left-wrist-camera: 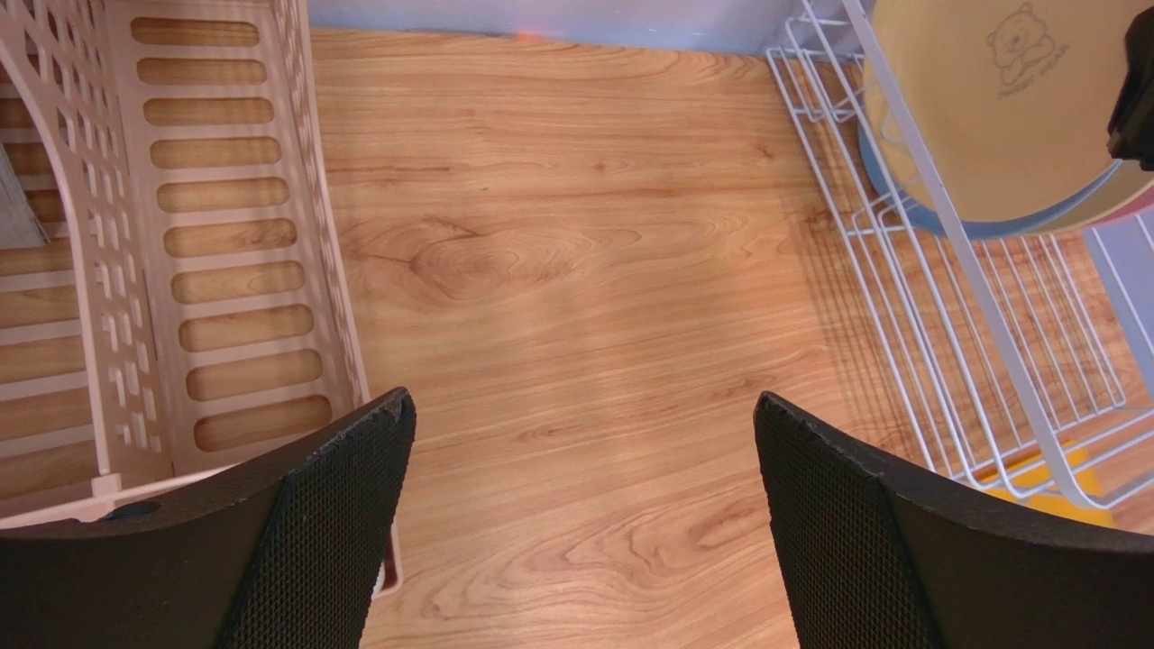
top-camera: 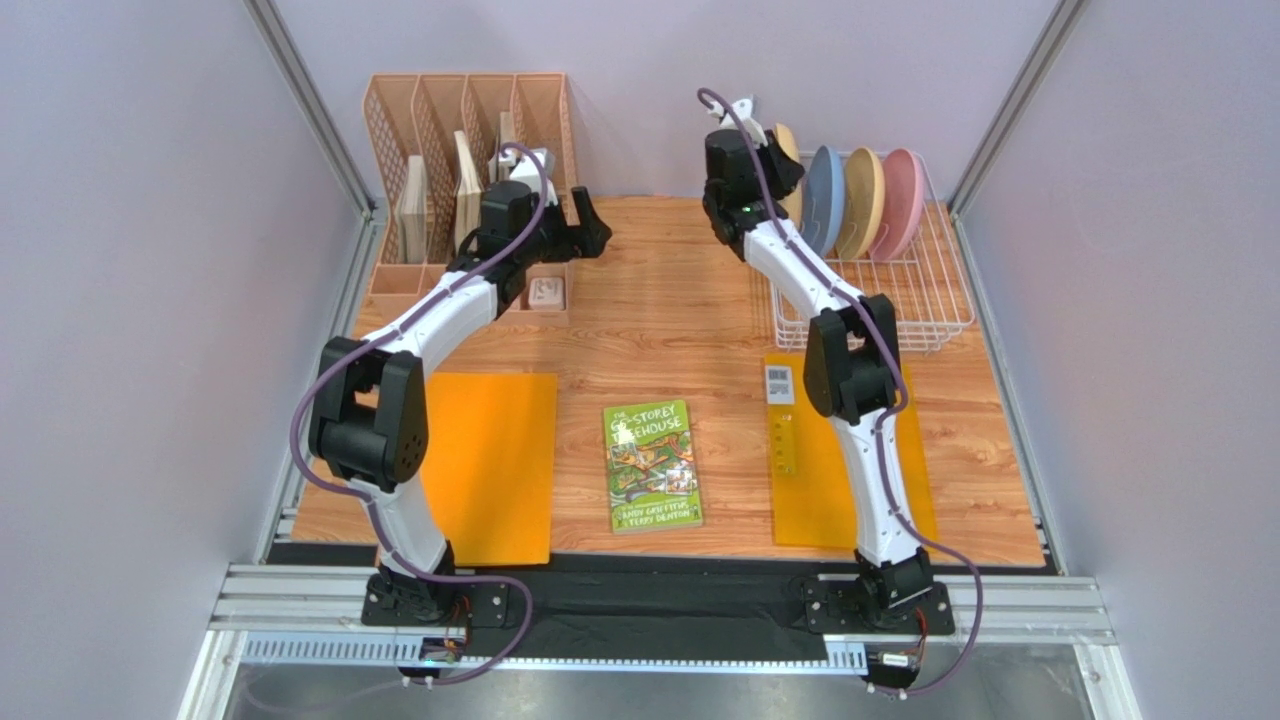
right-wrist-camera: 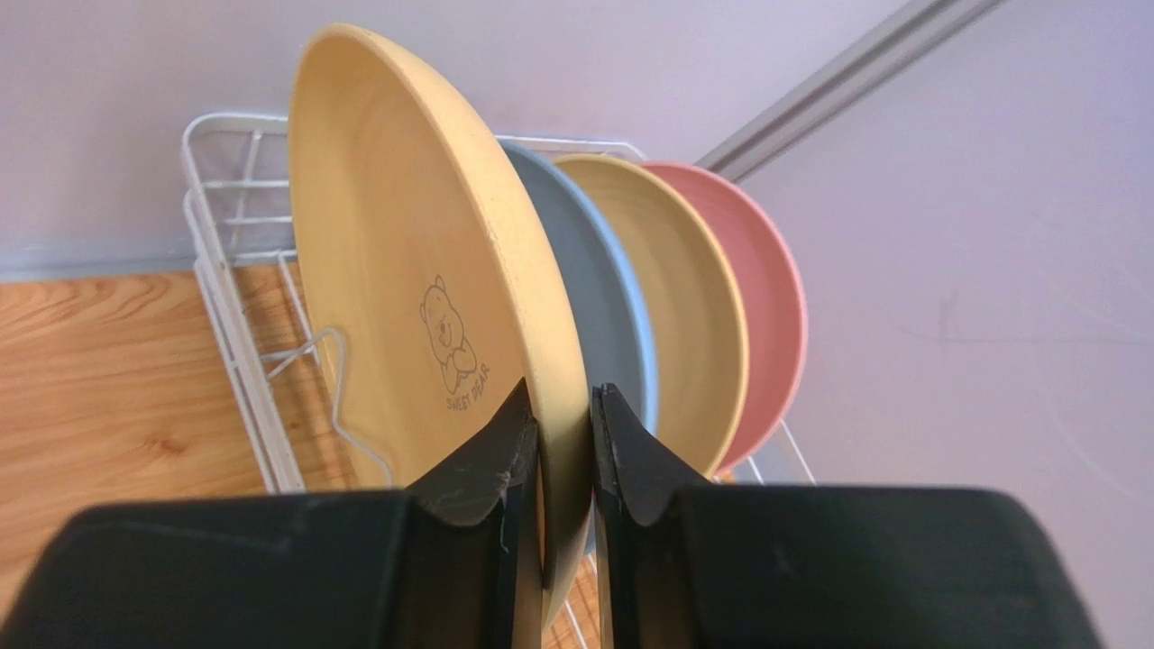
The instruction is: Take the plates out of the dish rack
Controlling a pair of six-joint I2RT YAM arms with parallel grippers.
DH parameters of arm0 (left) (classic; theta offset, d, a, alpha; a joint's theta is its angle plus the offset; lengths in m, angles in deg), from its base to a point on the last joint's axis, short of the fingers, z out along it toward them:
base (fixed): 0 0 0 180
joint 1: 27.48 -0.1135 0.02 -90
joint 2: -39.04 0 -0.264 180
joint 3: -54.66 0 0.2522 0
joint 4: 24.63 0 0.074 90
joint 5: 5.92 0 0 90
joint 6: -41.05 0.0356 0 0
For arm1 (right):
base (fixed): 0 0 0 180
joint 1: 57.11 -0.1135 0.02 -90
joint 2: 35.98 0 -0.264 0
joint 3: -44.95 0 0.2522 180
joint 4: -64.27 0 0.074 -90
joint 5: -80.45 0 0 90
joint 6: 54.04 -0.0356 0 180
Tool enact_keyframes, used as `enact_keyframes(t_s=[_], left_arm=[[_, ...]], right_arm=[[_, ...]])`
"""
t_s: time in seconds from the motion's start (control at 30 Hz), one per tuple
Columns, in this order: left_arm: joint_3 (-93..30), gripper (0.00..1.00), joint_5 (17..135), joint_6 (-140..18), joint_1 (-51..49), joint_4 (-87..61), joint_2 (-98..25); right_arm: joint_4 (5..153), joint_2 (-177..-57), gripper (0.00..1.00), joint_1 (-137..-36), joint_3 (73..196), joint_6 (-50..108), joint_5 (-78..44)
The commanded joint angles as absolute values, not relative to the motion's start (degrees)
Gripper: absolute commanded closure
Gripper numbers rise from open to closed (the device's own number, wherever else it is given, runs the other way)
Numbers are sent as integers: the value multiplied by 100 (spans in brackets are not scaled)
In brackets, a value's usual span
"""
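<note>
Your left pincer (left-wrist-camera: 583, 409) hangs wide open and holds nothing. It sits over the table (left-wrist-camera: 542, 244), between the slotted organizer (left-wrist-camera: 203, 230) and the dish rack (left-wrist-camera: 935, 338), apparently parked clear of the other arm's work. Your right pincer (right-wrist-camera: 562, 413) is pinched narrow on the rim of the left yellow plate (right-wrist-camera: 407, 244), one finger on each face, since a plate standing on edge offers only its rim. To its right stand the blue plate (right-wrist-camera: 616, 311), second yellow plate (right-wrist-camera: 684, 298) and pink plate (right-wrist-camera: 765, 291). All four stand upright in the rack at the far right corner, none unloaded yet.
</note>
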State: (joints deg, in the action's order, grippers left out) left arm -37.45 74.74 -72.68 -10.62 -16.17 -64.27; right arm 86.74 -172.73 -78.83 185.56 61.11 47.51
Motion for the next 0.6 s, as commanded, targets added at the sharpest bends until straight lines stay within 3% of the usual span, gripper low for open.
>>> enact_keyframes(t_s=[0.0, 0.17, 0.57], left_arm=[[-3891, 0, 7406, -7198, -1035, -1588, -6380], [-3891, 0, 7318, -7119, -1035, -1553, -6266], [-3865, 0, 6633, -7435, -1035, -1816, -6169]], right_arm=[[6687, -17011, 100, -8040, 18221, 7313, 5575], [6729, -16056, 100, -8075, 17318, 6912, 5567], [9495, -14243, 100, -8154, 16560, 4301, 3900]])
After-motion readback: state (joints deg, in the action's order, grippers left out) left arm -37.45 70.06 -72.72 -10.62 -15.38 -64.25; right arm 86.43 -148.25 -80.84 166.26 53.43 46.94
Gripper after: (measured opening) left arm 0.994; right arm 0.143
